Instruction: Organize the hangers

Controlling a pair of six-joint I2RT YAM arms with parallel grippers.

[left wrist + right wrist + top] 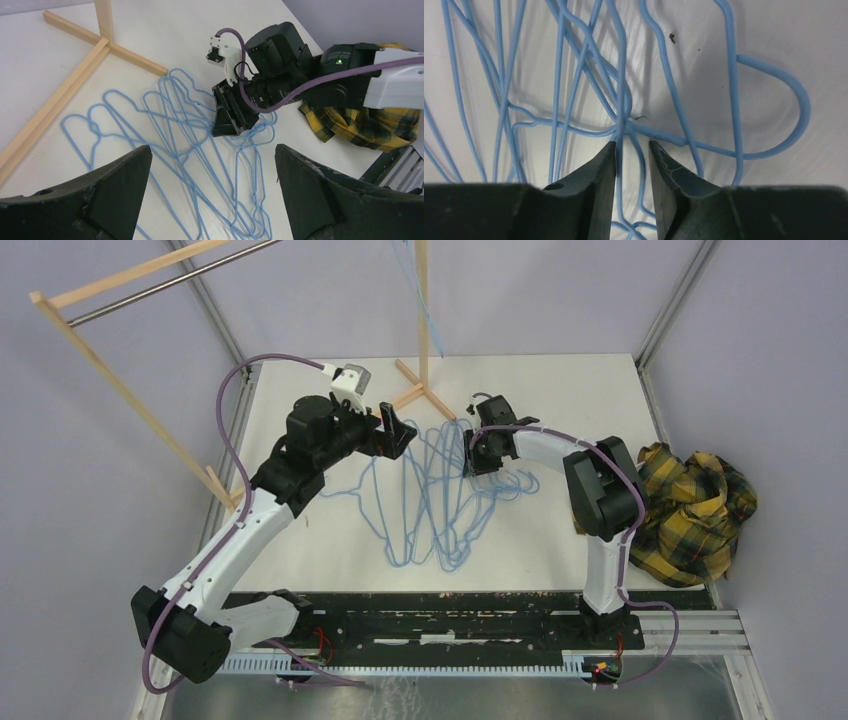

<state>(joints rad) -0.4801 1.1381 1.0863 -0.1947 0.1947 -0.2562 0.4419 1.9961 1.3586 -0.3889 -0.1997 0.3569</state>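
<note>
Right wrist view: straddling one wire of the tangled hangers (624,75), heaped mid-desk (560,540), with the right hand (631,145) narrowly parted; hovering beside with the left hand (212,150) spread wide. Likely handling light, springy, snag-prone; gripping near a hook's neck.

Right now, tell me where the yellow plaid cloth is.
In the top view, the yellow plaid cloth lies crumpled at the table's right edge, just right of the right arm, apart from the hangers piled mid-table.
</note>
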